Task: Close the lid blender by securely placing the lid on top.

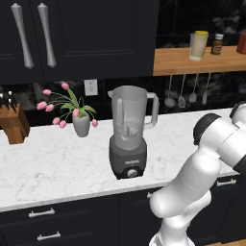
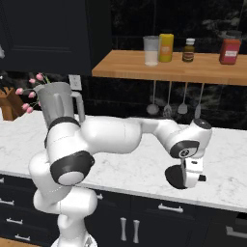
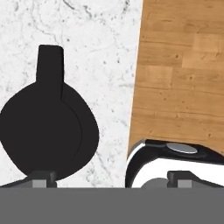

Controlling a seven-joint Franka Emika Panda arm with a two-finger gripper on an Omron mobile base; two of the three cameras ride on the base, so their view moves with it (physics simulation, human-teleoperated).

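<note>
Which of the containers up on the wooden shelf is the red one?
The red container at the far right end of the wooden shelf. The others are a pale tumbler, a yellow jar and a small brown bottle.

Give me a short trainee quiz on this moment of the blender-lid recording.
1. True or false: the lid sits on the blender.
2. The gripper is: A open, B shut on the lid, C shut on a spoon.
3. What does the lid lie on?
Key: 1 false; 2 A; 3 the marble counter.
</note>
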